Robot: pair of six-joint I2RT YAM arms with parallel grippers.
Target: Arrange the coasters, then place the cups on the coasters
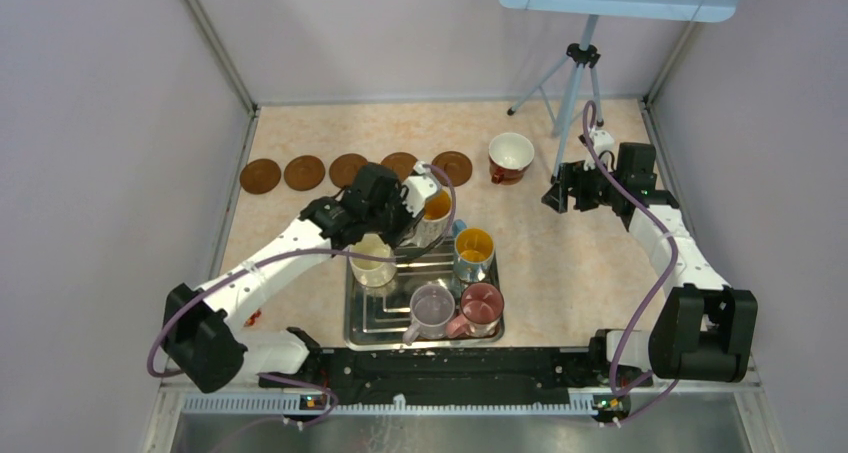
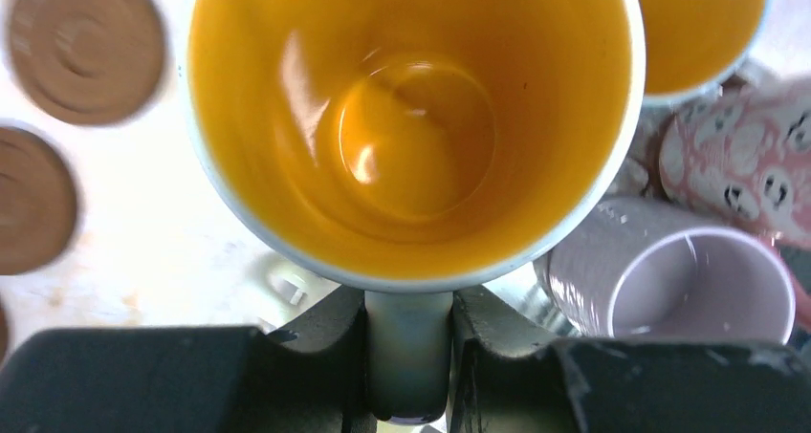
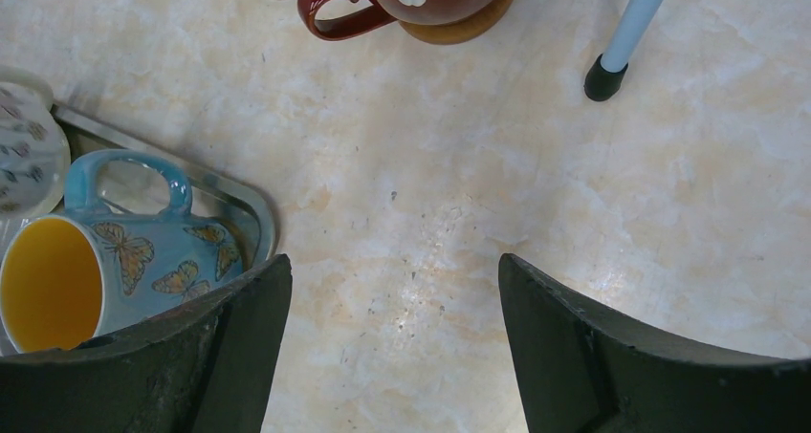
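Note:
My left gripper (image 1: 412, 218) is shut on the handle (image 2: 409, 357) of the white cup with the orange inside (image 2: 411, 118), holding it at the far edge of the silver tray (image 1: 365, 333). The cream cup (image 1: 372, 258), the blue-handled cup (image 1: 473, 253), the lilac cup (image 1: 432, 310) and the pink cup (image 1: 481, 308) stand on the tray. Several brown coasters (image 1: 304, 172) lie in a row at the back. The dark red cup (image 1: 510, 157) stands on a tan coaster (image 3: 459, 30). At the right, my right gripper (image 1: 560, 195) hangs open over bare table.
A tripod (image 1: 572, 83) stands at the back right, one foot (image 3: 604, 81) near the red cup. Grey walls close in the table on three sides. The tray's rim (image 3: 239, 204) lies left of my right gripper.

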